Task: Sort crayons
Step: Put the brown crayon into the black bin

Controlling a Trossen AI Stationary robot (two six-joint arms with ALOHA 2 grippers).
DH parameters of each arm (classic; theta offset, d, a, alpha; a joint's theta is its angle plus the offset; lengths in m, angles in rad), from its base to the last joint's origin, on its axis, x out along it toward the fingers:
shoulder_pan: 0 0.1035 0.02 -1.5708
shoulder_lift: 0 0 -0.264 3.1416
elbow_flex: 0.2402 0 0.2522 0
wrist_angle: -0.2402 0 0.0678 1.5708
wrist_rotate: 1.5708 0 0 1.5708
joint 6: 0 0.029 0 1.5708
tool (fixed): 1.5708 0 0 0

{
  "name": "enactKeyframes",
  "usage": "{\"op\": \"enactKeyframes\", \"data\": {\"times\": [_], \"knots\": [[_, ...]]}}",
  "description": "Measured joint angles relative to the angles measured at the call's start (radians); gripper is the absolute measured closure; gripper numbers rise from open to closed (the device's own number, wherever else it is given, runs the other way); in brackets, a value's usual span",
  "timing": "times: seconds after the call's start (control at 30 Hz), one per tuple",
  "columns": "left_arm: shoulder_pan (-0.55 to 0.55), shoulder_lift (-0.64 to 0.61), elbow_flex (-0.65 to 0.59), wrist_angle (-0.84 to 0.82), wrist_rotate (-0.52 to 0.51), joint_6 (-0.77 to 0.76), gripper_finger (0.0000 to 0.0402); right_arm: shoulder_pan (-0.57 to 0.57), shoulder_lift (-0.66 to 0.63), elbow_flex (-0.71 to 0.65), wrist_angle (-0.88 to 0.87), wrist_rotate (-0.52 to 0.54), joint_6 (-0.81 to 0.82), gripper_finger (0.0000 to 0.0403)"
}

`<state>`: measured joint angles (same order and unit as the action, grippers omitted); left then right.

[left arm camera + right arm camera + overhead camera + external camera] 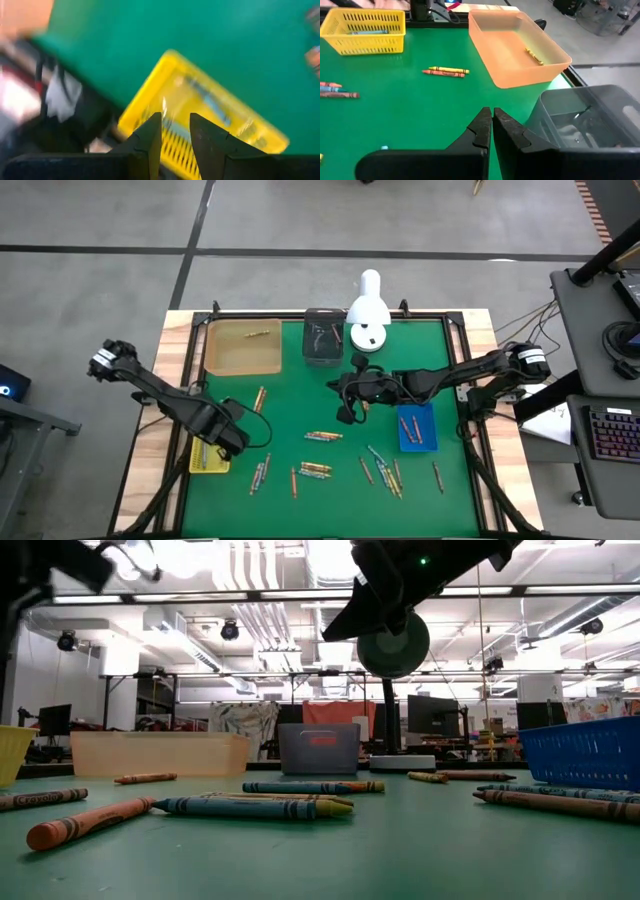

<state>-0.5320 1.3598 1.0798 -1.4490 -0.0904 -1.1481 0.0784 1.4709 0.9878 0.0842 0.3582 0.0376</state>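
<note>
Crayons lie scattered over the green mat [300,380]: a pair [323,436] mid-mat, several [385,470] near the front, two [260,398] farther left. In the low view they lie flat [250,807]. My left gripper [175,122] points down over the yellow tray [200,105] at the mat's near left, open with a narrow gap and nothing between its fingers. Two crayons lie in that tray. My right gripper [491,115] hangs shut and empty above mid-mat [338,390].
An orange tray [243,345] holding one crayon [533,56] and a grey bin [323,337] stand at the far edge. A blue tray [415,428] with crayons sits at the right. A white lamp [368,315] stands at the far middle.
</note>
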Motion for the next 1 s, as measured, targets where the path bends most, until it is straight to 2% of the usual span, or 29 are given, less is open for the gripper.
{"op": "enactKeyframes", "data": {"times": [0.17,0.3,0.5,0.73,1.0], "knots": [[0.011,-0.029,0.000,0.175,-0.158,0.159,0.0322,0.000,-0.012,0.031,-0.068,0.000,0.071,0.0394],[0.033,-0.057,-0.001,0.309,-0.274,0.324,0.0325,0.000,-0.007,0.118,-0.227,-0.001,0.129,0.0394],[0.073,-0.099,-0.008,0.416,-0.424,0.524,0.0325,0.000,0.033,0.245,-0.444,-0.002,0.190,0.0394],[0.134,-0.139,-0.055,0.485,-0.451,0.627,0.0326,-0.007,0.075,0.331,-0.656,-0.031,0.260,0.0394],[0.194,-0.226,-0.224,0.644,-0.443,0.670,0.0326,-0.013,0.087,0.343,-0.805,-0.055,0.327,0.0394]]}}
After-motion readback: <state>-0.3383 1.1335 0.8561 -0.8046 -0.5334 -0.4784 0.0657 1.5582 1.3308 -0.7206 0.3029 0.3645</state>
